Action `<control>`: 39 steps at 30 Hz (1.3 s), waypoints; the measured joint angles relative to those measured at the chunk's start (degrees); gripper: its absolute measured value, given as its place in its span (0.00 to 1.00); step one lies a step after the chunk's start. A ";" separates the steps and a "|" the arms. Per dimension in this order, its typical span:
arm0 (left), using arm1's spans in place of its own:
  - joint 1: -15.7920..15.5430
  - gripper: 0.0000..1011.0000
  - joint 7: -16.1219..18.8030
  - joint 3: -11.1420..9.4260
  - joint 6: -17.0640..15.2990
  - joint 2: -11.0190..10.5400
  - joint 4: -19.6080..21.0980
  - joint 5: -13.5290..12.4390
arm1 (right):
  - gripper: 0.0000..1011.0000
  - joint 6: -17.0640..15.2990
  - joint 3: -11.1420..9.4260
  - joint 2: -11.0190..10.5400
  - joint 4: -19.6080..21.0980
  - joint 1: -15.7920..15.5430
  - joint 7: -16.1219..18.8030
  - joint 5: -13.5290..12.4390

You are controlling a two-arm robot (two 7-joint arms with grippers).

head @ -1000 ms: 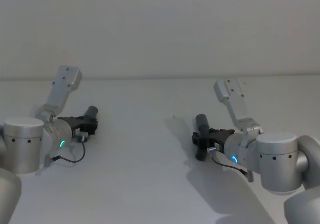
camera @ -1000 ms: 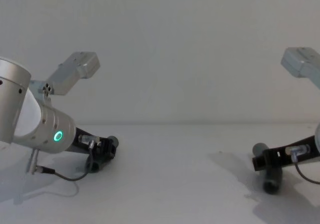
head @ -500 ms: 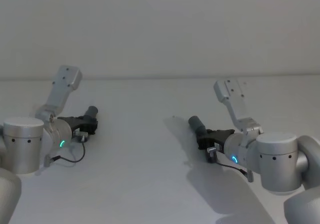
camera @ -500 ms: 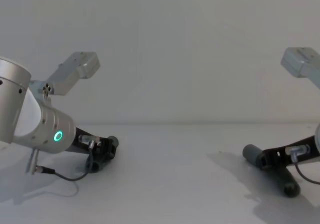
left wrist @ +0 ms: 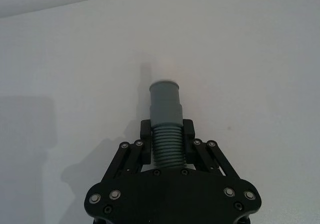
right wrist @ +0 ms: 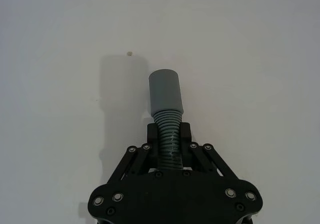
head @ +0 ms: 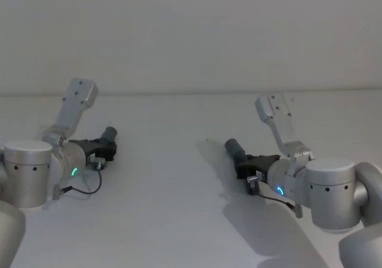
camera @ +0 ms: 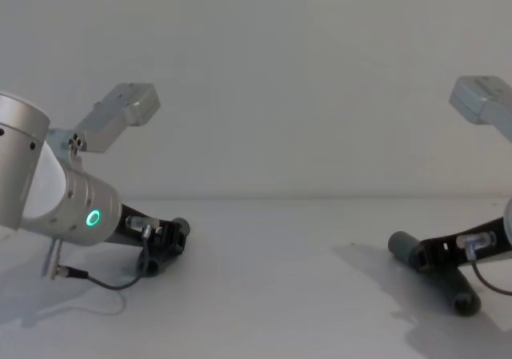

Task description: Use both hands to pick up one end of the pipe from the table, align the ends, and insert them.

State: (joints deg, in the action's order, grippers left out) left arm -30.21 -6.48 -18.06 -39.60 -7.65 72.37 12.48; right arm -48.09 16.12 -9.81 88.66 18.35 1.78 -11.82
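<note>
The left end effector (left wrist: 166,136) was closed on the ribbed stretch of the left piece (left wrist: 165,109), with its fingers pinching the ribs from both sides just behind the smooth grey collar. Beyond the collar the white tip (left wrist: 162,68) stuck out, pale against the table (left wrist: 260,59). The right end effector (right wrist: 169,134) was likewise clamped on the ribs of the right piece (right wrist: 166,104), and the wider grey socket (right wrist: 164,87) projected free ahead of it.

In the chest view the right piece's bent tail (camera: 466,301) hung below the grip, low over the table; whether it touched could not be told. In the head view the two end effectors sat low at opposite sides of the table, well apart. Each piece pointed forward and somewhat inward.

Both grasps looked secure, so the step in hand was probably bringing the ends together. To do it well, both pieces would first need lifting clear of the table. The wrists would then turn until tip and socket faced each other on one line at one height. Since the pieces were bent, the end axes should be matched rather than the bodies. The ribs might flex under load, so the final push should be slow and straight along the socket's axis.
</note>
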 joint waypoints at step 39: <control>-9.19 0.32 -23.13 -7.40 20.41 -5.99 -1.79 0.06 | 0.22 3.54 5.35 -4.33 3.06 0.31 0.92 5.49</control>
State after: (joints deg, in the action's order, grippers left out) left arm -39.40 -29.61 -25.46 -19.18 -13.64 70.58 12.54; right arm -44.55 21.47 -14.14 91.72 18.66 2.70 -6.33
